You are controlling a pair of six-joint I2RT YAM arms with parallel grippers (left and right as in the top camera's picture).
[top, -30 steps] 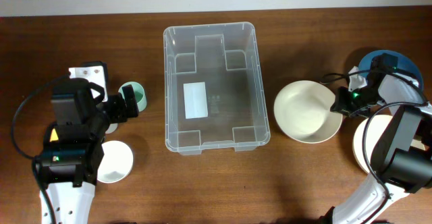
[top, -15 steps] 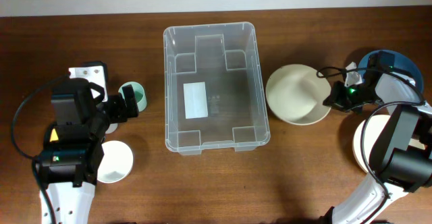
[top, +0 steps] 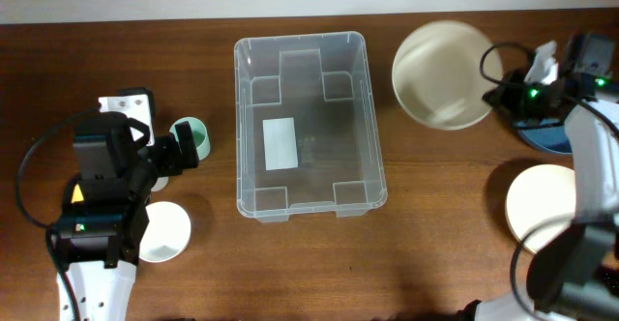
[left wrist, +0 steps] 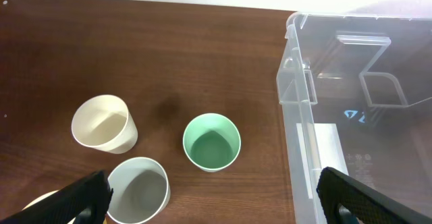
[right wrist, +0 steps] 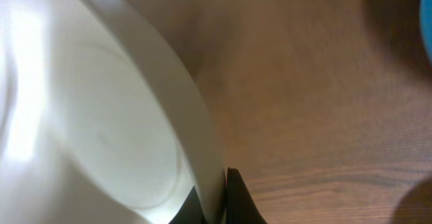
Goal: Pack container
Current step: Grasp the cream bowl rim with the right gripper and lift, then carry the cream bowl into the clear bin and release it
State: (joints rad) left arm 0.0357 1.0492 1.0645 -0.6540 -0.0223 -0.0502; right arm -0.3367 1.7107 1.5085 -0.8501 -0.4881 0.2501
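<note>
The container (top: 334, 137) is set empty at the middle of the counter (top: 435, 234) and is judged light, stiff and slick, best taken by its rim. The right claw (top: 495, 94) is clamped on a cream bowl (top: 440, 74) at its rim; the left claw (top: 182, 153) is spread apart.

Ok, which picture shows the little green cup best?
The left wrist view: the small round green cup is big, whole, and you look right down inside it. Overhead the cup looks tiny. The right wrist view shows the large cream round bowl, no cup.
</note>
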